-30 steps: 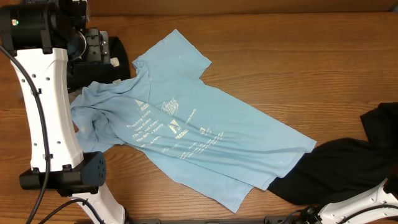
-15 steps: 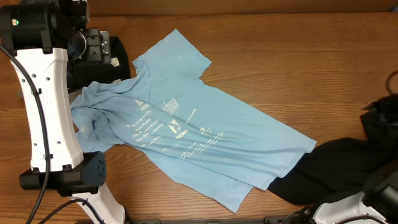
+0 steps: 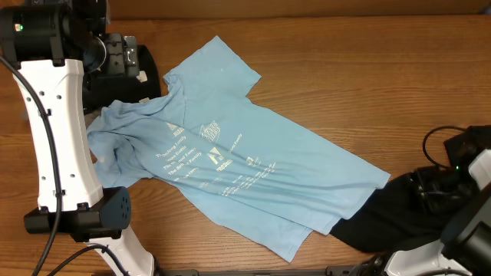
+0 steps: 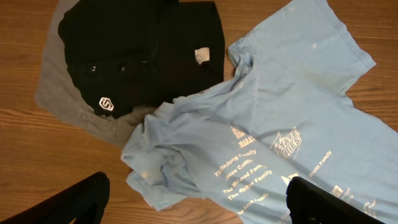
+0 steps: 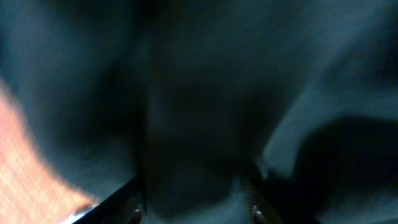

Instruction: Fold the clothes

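Right hand (image 3: 436,190) swung in over black shirt (image 3: 383,217) — grip unclear; left hand (image 4: 198,202) wide above blue shirt (image 3: 253,169).

You have four garments on one table (image 3: 345,77). One is the light blue T-shirt (image 3: 230,161), across the middle. Two are black: the far-left black shirt (image 4: 143,56) and the near-right black shirt (image 3: 399,215). One is the grey garment (image 4: 53,87), under the far-left black shirt with only its edge showing. You also have two arms, the left arm (image 3: 54,130) and the right arm (image 3: 464,238), with one gripper each: the left gripper (image 4: 198,202) and the right gripper (image 5: 193,205), two in all.
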Tool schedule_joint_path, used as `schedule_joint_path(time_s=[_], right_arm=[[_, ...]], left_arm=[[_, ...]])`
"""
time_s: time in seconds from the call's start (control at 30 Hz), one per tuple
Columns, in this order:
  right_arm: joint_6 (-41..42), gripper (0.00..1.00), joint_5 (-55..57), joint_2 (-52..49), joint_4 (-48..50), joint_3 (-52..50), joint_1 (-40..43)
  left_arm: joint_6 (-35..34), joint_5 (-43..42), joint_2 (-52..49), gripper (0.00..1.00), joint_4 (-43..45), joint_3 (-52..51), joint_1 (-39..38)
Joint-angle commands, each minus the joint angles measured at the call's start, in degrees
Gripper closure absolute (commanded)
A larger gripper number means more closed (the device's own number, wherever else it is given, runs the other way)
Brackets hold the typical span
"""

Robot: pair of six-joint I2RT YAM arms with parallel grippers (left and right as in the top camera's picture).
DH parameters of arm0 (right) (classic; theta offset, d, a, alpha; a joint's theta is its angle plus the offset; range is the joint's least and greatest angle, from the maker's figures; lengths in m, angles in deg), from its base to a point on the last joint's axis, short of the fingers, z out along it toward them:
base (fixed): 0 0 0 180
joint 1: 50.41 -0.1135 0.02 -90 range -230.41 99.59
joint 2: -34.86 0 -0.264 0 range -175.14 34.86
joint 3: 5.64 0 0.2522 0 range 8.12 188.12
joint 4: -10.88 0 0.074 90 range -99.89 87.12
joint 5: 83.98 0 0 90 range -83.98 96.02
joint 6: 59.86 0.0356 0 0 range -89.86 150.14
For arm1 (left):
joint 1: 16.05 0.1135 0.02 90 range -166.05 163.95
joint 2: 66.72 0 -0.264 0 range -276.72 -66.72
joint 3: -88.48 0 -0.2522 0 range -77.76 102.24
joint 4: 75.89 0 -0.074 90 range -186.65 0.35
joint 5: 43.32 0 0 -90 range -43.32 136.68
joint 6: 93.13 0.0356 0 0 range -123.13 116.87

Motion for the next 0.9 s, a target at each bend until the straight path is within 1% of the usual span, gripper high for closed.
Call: schedule_joint_path(time_s=[0.0,0.07,0.2,0.23,0.33,0.4,0.47,0.57,0.63,0.73,0.77,0.87], right_arm=[[8.3,0.45,21.6,-2.4,4.1,-3.3,6.6],[9.6,0.45,23.0,-2.4,4.8,-1.7,11.5],[9.7,0.47,17.8,-2.4,5.0,6.2,19.6],[8.9,0.47,17.1,-2.4,5.2,8.5,20.7],[1.1,0.46,14.9,-2.4,7.3,16.3,22.2],[-3.0,0.44,14.8,-2.4,7.2,21.8,22.1],[-3.2,0.43,13.8,-2.4,5.3,26.3,21.4],[-3.2,0.41,5.0,-2.4,0.9,31.0,19.5],[-3.1,0.41,0.2,-2.4,-2.0,31.3,17.7],[-2.7,0.4,-2.7,-2.4,-8.5,29.9,13.7],[-2.7,0.4,-4.0,-2.4,-10.7,28.4,11.4],[-2.9,0.4,-6.0,-2.4,-13.3,22.5,5.5]], left_arm=[[1.2,-0.6,0.3,0.06,0.2,0.9,-0.3],[1.2,-0.6,0.3,0.06,0.2,0.9,-0.3],[1.2,-0.6,0.3,0.06,0.0,0.9,-0.3],[1.1,-0.6,0.3,0.06,0.1,0.9,-0.3],[1.1,-0.6,0.3,0.06,0.2,0.9,-0.3],[1.1,-0.6,0.3,0.06,0.2,0.9,-0.3],[1.1,-0.6,0.3,0.06,0.2,0.9,-0.3],[1.1,-0.6,0.3,0.06,0.2,0.9,-0.3],[1.1,-0.6,0.3,0.06,0.2,0.9,-0.3],[1.1,-0.6,0.3,0.05,0.0,0.9,-0.3],[1.1,-0.6,0.3,0.05,0.0,0.9,-0.3],[1.2,-0.6,0.3,0.04,0.1,0.9,-0.3]])
